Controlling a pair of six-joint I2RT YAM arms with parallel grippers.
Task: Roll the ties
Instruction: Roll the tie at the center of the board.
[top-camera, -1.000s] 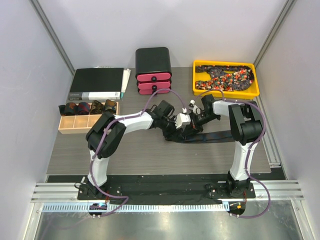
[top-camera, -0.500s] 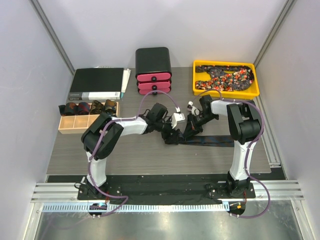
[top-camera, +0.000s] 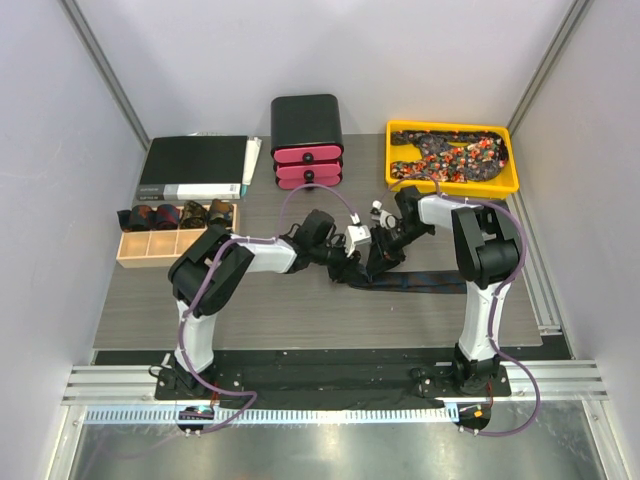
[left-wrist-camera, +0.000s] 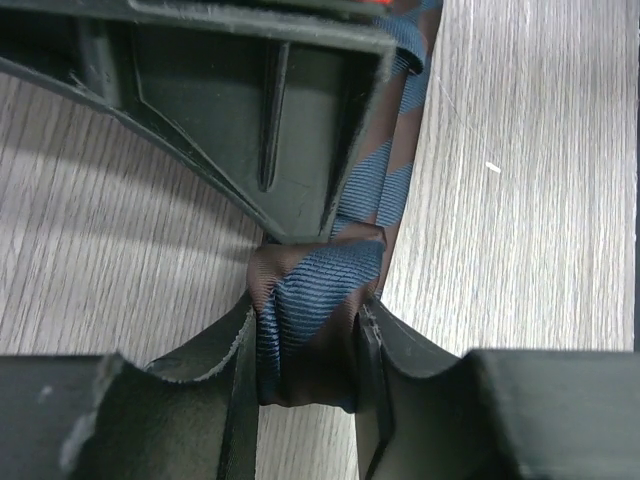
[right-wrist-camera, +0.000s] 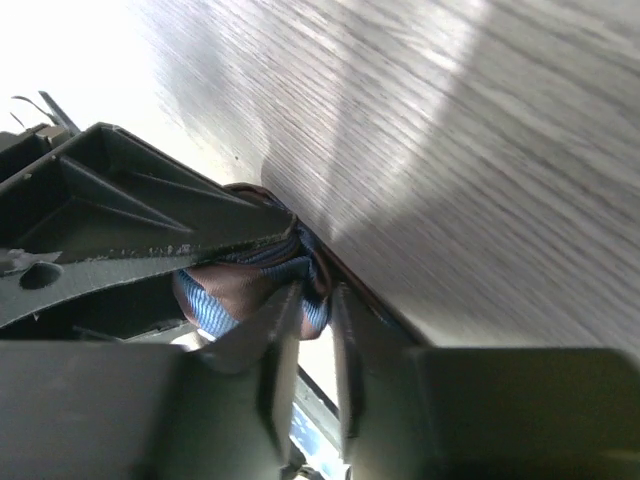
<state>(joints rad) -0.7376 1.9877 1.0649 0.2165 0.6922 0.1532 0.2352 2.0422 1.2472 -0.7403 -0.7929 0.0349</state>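
Left wrist view puts the left gripper (left-wrist-camera: 305, 345) at the bottom edge. Its 2 fingers (left-wrist-camera: 235, 360) are closed most of the way onto a small folded wad of the striped tie (left-wrist-camera: 320, 285), navy and brown, and the fabric touches both inner faces. Beyond the fingertips the tie runs up and away over the wood-grain table (left-wrist-camera: 520, 200). A dark finger of the other arm lies across it just ahead, touching the wad's far side.

From the right wrist, the right gripper (right-wrist-camera: 308, 305) has its jaws only a thin slit apart. The same blue-and-brown fabric bunches right at their tips, between them and the left gripper's finger to the upper left. I cannot tell whether the slit actually pinches any cloth.

From the top external camera, the 2 grippers meet tip to tip near the middle of the table. The rest of the tie trails away to the right of them as a flat dark strip, reaching as far as the right arm. Behind the right gripper sits a yellow tray (top-camera: 450, 189) holding speckled ties (top-camera: 450, 155). Well off to the left of the left gripper, a wooden box (top-camera: 150, 245) holds several rolled ties (top-camera: 165, 214) along its far row.
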